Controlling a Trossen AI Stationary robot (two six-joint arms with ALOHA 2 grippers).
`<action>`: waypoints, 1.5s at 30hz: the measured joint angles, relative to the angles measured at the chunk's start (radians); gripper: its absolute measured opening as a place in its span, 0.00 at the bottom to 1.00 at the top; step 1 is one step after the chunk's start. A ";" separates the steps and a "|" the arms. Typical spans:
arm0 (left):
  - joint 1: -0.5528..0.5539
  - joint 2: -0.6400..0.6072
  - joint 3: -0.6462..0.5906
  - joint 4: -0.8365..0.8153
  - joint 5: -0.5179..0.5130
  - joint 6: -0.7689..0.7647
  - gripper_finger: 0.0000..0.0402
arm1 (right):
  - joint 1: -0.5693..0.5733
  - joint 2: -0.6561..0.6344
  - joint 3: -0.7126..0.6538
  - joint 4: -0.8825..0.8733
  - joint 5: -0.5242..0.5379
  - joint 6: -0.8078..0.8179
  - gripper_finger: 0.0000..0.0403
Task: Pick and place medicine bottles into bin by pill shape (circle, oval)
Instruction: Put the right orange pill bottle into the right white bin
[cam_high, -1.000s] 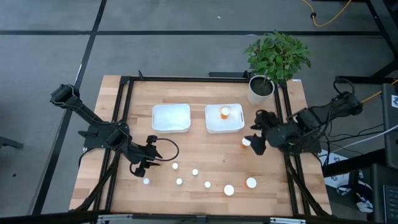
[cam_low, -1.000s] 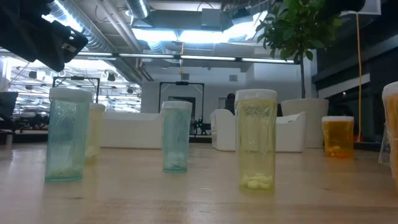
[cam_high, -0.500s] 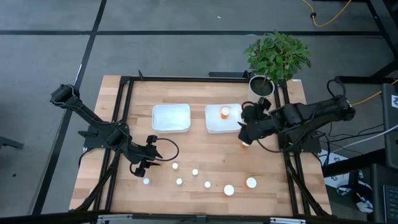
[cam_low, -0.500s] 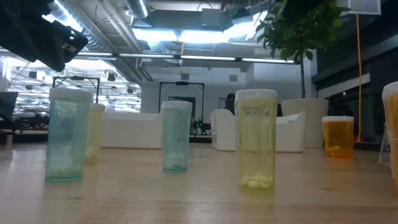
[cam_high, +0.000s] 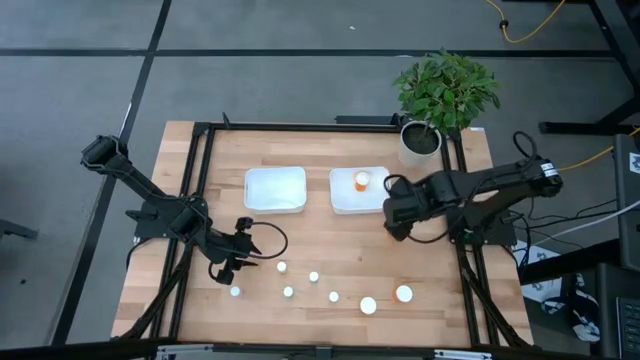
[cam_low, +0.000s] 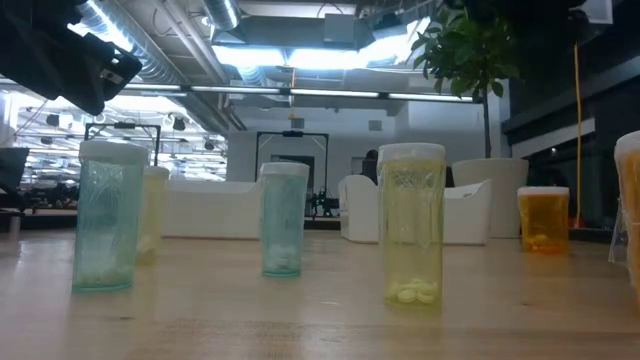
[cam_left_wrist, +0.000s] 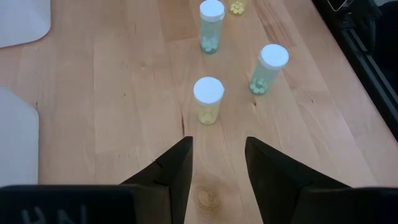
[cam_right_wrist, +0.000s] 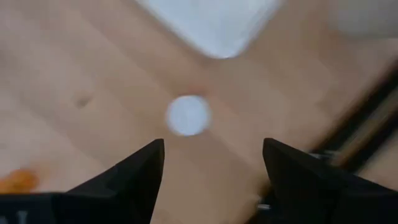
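Several white-capped medicine bottles stand upright on their bases near the table's front: small tinted ones (cam_high: 281, 267) (cam_high: 313, 276) (cam_high: 288, 292) and wider ones (cam_high: 368, 305) (cam_high: 403, 293). An orange bottle (cam_high: 361, 180) stands in the right white bin (cam_high: 372, 203); the left bin (cam_high: 275, 188) holds nothing. My right gripper (cam_high: 396, 222) hangs open, pointing down over one bottle, whose white cap (cam_right_wrist: 188, 116) shows below and ahead of its fingers (cam_right_wrist: 213, 149). My left gripper (cam_left_wrist: 217, 162) waits open at the front left, a yellow bottle (cam_left_wrist: 208, 99) just ahead of it.
A potted plant (cam_high: 440, 100) stands at the table's far right corner. A black frame rail (cam_high: 462, 230) runs along the right edge, close to my right arm. Bare wood lies between the bins and the row of bottles. The low view shows the bottles (cam_low: 411, 222) (cam_low: 105, 215) side on.
My right gripper has swung toward the table's left and come down, tipping until it points straight down over the orange bottle beside the right bin. That bottle, seen in the high view before, is now hidden under the gripper. The bottles have not moved.
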 joint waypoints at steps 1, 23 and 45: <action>0.000 0.000 0.000 0.000 0.000 0.000 0.35 | -0.001 0.000 -0.019 0.016 -0.023 -0.003 0.68; 0.000 0.000 0.000 0.003 0.000 -0.002 0.35 | -0.040 -0.001 -0.379 0.361 -0.087 -0.004 0.68; 0.000 0.000 0.000 0.003 0.000 0.000 0.35 | -0.045 0.055 -0.381 0.400 -0.035 -0.007 0.68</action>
